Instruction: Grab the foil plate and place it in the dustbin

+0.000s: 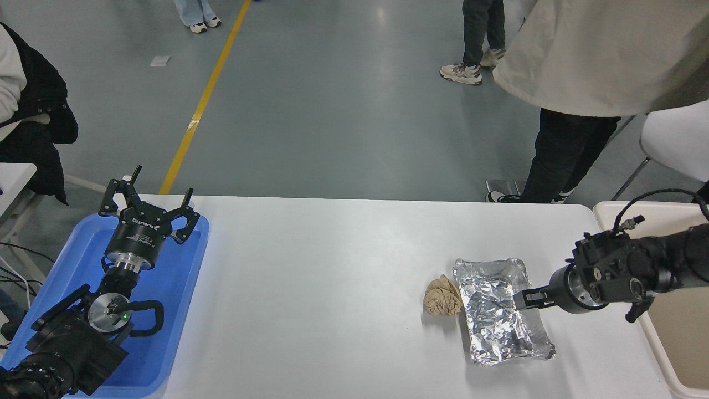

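The foil plate (pixel 501 310) lay flat on the white table (pixel 332 288) toward its right end, one long side running away from the robot, with a crumpled brown paper ball (pixel 442 296) touching its left rim. The dustbin (pixel 664 310) stood just off the table's right edge — close enough, I judged, that a short swing would carry the plate over its rim.

The right gripper (pixel 523 300) came in low from the right, reaching sideways across the plate's right rim, its tip over the foil. From where the camera looked I could not tell whether its fingers were apart or together, nor whether they touched the foil. Coming at the rim from the bin side made sense to me: the rolled edge is the only firm thing to pinch on such thin foil, and it kept the paper ball out of the way.

The left gripper (pixel 148 211) sat parked over the blue tray (pixel 183 288) at the far left, fingers spread wide — plainly out of the job.

A person in a pale coat (pixel 587 61) stood beyond the table's far right corner.
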Robot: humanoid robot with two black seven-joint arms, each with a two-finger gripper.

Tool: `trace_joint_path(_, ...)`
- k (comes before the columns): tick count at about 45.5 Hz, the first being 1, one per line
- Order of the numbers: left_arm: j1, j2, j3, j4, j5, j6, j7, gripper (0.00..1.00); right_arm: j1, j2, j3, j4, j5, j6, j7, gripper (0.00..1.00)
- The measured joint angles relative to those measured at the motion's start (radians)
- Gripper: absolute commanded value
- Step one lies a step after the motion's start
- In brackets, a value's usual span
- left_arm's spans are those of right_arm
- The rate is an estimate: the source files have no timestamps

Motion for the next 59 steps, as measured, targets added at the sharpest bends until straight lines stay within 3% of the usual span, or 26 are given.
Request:
trace_joint_path(6,0.000,0.000,0.000,0.000,0.000,0.000,0.000,1.00,-0.027,0.007,0.006,-0.015,0.000,-0.020,0.000,0.74)
trace_joint_path(8,0.000,0.000,0.000,0.000,0.000,0.000,0.000,1.00,-0.035,0.009,0.007,-0.018,0.000,-0.028,0.000,0.63)
trace_joint_path(13,0.000,0.000,0.000,0.000,0.000,0.000,0.000,1.00,-0.049,0.015,0.009,-0.025,0.001,-0.046,0.000,0.23)
trace_joint_path(20,0.000,0.000,0.000,0.000,0.000,0.000,0.000,1.00,-0.059,0.027,0.004,-0.029,0.001,-0.060,0.000,0.00)
trace_joint_path(59,0.000,0.000,0.000,0.000,0.000,0.000,0.000,1.00,0.005,-0.006,-0.054,-0.028,-0.039,-0.073,0.001,0.00)
